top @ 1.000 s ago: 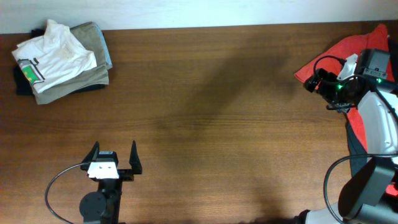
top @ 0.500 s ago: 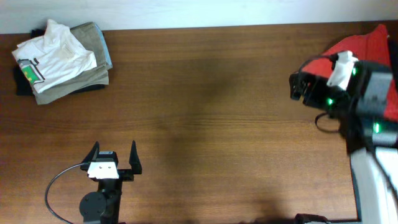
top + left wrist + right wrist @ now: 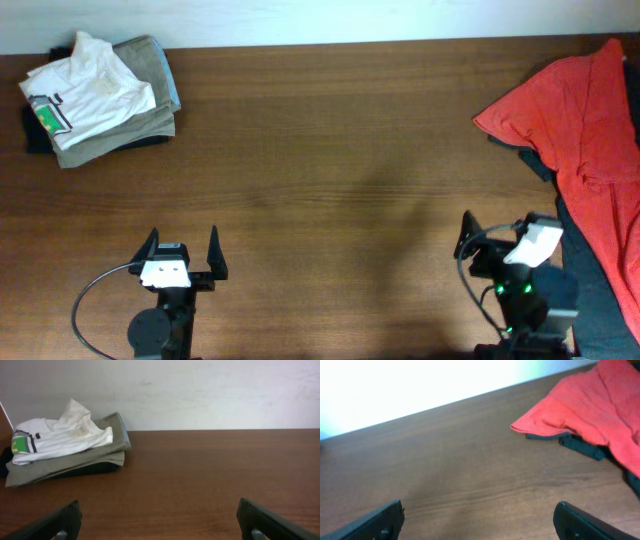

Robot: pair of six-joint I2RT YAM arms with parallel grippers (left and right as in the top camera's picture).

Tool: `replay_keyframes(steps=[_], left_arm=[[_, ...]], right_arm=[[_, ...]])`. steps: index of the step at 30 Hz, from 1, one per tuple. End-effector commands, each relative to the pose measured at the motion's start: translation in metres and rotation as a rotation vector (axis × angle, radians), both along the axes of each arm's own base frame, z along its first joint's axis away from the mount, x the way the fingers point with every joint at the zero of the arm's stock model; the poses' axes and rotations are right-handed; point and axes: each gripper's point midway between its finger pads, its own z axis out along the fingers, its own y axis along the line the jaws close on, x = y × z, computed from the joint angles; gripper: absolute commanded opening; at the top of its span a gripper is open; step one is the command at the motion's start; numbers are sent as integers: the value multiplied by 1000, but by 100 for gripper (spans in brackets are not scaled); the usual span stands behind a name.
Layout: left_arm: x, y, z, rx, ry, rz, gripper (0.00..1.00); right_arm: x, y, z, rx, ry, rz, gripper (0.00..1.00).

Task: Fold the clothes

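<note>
red garment (image 3: 585,120) looks like the one left to fold. overhead, it's sprawled at the far right edge of the table (image 3: 330,150) over a dark garment (image 3: 537,162). the white t-shirt (image 3: 90,90) sits on a khaki piece (image 3: 150,60), stacked far left. left gripper (image 3: 183,240) and right gripper (image 3: 497,240) sit near the front edge, both spread and empty.

left wrist view: fingers (image 3: 55,522) wide apart, stack well ahead.

right wrist view: fingers (image 3: 590,522) wide apart too, red hem ahead (dark strap poking out beneath).

my worry: a pinch at that hem could snag the dark layer as well and drag both.
</note>
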Motion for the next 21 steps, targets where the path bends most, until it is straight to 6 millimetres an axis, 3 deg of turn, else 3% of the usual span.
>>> replay_keyframes(steps=[1, 9, 21], left_arm=[[0, 0, -2, -9, 1, 1, 99], [0, 0, -2, -9, 1, 1, 99], [0, 0, -2, -9, 1, 1, 99]], right_arm=[[-3, 10, -18, -27, -64, 58, 98], [-4, 26, -8, -207, -162, 186, 99], [-4, 28, 21, -224, -287, 175, 99]])
